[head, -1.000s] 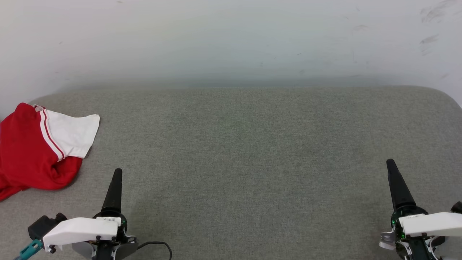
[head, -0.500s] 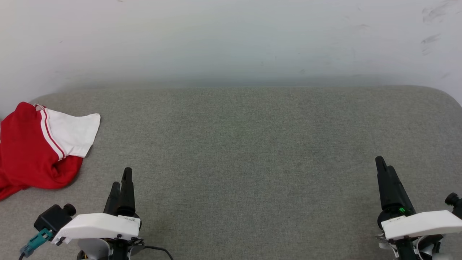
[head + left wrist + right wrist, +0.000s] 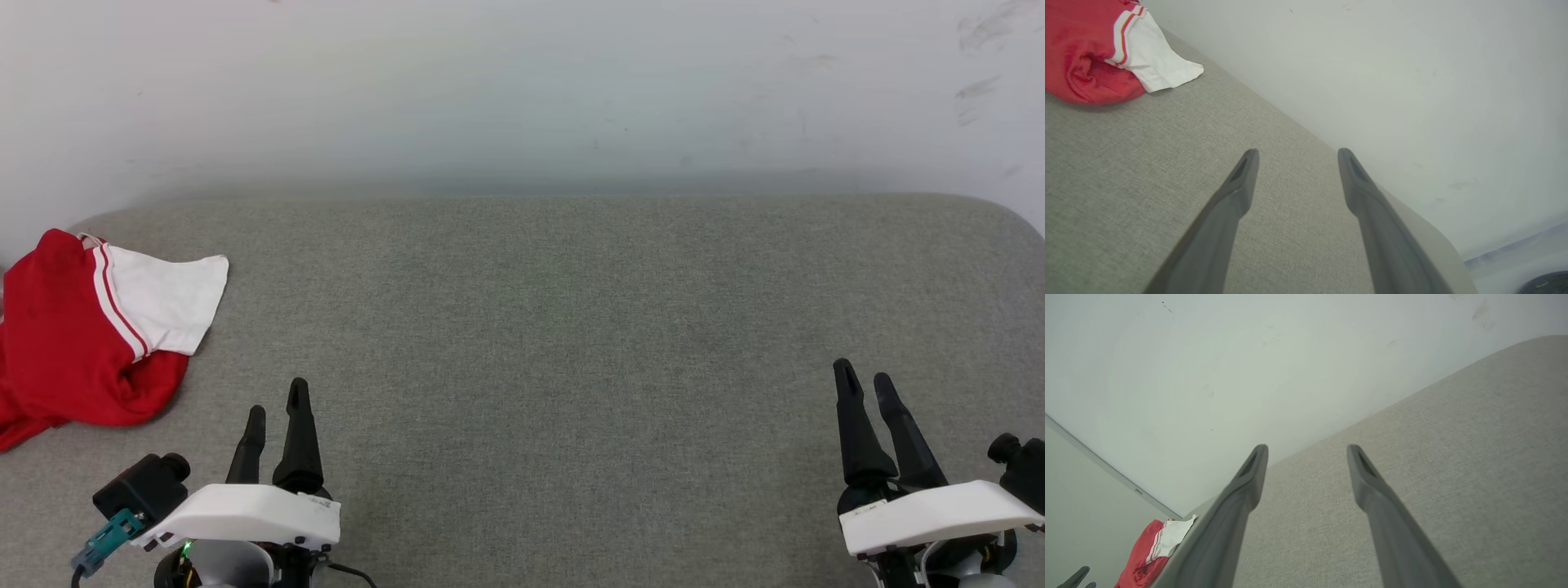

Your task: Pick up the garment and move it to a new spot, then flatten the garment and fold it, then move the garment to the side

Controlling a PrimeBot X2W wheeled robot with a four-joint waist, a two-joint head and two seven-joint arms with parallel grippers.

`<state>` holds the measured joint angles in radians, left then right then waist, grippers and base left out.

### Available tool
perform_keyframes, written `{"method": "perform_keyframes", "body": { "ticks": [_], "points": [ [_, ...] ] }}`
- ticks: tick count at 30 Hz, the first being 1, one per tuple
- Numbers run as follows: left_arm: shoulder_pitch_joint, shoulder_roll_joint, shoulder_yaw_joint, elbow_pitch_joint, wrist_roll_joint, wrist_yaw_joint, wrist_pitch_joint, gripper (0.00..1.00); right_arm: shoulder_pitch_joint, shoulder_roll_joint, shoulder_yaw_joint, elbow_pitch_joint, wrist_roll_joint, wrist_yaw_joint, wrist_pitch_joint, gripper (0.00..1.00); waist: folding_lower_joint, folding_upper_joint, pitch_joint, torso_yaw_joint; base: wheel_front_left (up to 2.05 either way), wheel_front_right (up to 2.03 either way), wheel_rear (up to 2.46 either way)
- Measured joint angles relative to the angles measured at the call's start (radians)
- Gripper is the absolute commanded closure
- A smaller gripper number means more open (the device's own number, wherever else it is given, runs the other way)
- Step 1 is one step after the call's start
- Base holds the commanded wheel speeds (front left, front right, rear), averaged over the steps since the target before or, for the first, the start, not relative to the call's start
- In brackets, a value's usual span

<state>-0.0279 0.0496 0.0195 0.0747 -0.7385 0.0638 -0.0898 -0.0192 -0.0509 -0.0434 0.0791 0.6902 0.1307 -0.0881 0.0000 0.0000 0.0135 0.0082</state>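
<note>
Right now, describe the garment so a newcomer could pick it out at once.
Start at the wide grey fabric surface that runs up to the pale wall. At its far left edge lies the garment: a crumpled red heap with one white sleeve edged in red-white stripes, the only red thing on it.

Left gripper (image 3: 277, 398), right gripper (image 3: 862, 371): each has two long, tapering black fingers (image 3: 300, 441) rising from a white wedge-shaped cover (image 3: 245, 513). Left wrist carries a boxy black camera (image 3: 143, 490), teal plug (image 3: 102, 541) and black cable (image 3: 347, 570). Small green light (image 3: 187, 548) beneath, perhaps an indicator.
</note>
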Motion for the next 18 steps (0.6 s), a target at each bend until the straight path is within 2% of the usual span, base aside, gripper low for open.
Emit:
{"method": "perform_keyframes", "body": {
  "ticks": [18],
  "points": [
    [0.020, 0.014, -0.049, -0.017, 0.224, 0.051, -0.051, 0.00, 0.020, 0.000, 0.006, -0.011, -0.238, 0.000, -0.053, 0.00, 0.0000, 0.0000, -0.002, 0.005, 0.00, 0.00, 0.00]
  ]
}}
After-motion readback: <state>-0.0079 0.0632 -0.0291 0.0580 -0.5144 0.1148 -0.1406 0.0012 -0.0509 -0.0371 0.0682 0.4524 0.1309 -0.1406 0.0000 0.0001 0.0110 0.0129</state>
